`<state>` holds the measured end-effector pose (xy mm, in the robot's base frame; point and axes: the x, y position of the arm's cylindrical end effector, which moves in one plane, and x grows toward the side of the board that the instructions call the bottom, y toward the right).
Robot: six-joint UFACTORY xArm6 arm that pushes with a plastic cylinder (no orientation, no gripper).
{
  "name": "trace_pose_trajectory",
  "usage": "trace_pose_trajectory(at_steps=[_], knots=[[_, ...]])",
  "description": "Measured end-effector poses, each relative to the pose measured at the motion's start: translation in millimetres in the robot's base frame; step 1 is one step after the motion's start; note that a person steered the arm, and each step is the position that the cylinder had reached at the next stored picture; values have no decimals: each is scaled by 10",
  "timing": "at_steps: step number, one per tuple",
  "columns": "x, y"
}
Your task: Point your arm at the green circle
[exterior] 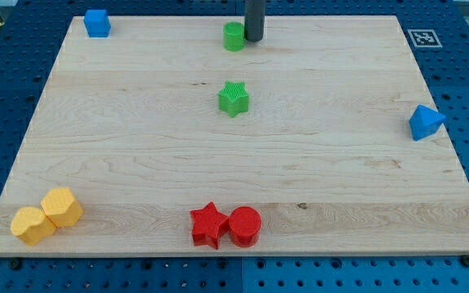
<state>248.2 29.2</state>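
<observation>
The green circle (pixel 234 37) is a short green cylinder near the top middle of the wooden board (pixel 137 163). My tip (pixel 253 39) is the lower end of the dark rod that comes down from the view's top edge. It stands just to the right of the green circle, touching it or nearly so. A green star (pixel 234 98) lies below the circle, toward the board's middle.
A blue cube (pixel 97 23) sits at the top left. A blue triangular block (pixel 425 122) is at the right edge. Two yellow blocks (pixel 47 215) sit at the bottom left. A red star (pixel 208 225) and red circle (pixel 245 226) touch at the bottom middle.
</observation>
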Motion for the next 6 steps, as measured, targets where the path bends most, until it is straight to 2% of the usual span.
trace_pose_trajectory(at_steps=[1, 3, 6], knots=[[1, 76], [499, 193], [324, -363]])
